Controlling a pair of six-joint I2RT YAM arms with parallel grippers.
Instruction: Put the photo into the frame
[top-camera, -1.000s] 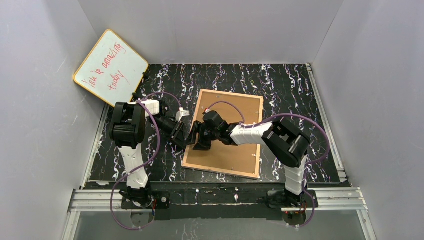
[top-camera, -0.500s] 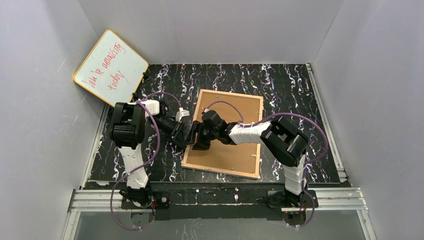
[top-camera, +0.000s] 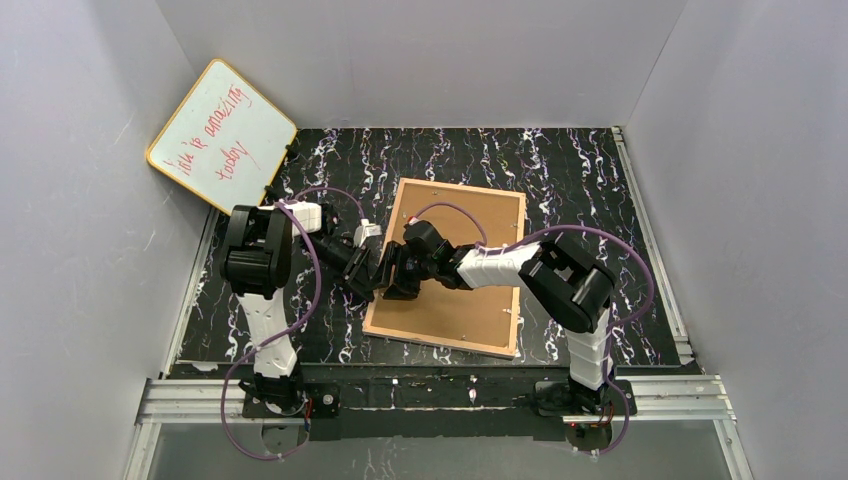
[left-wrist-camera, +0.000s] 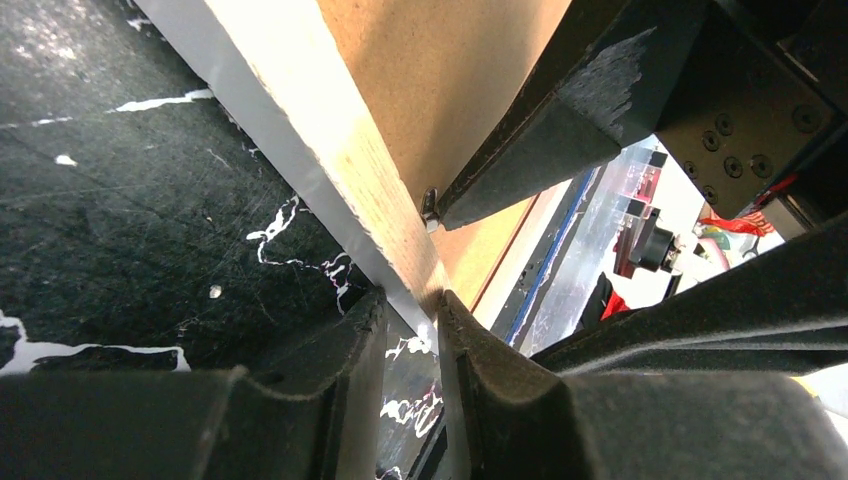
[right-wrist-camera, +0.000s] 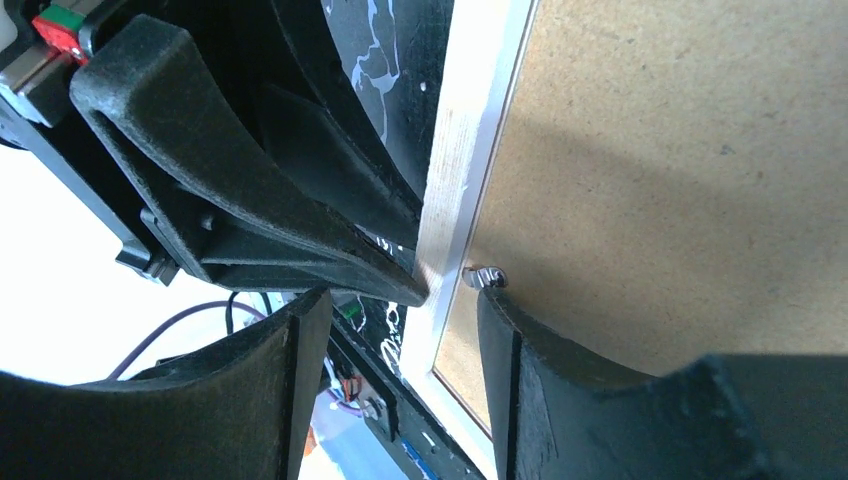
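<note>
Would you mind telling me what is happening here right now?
The thin tan-wood picture frame lies back up on the black marbled table, its plain brown backing board in. At its left edge the left gripper pinches the rim, and the jaws of the right gripper stand open around a small metal tab. No photo shows.

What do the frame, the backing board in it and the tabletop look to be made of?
Frame: pale bare wood on its back, faint grain showing; outer side looks painted white.
Backing board: probably brown fibreboard, matte, speckled, no grain.
Tabletop: black with white marble-like veins, slight sheen; printed sheet or laminate, cannot tell which.
</note>
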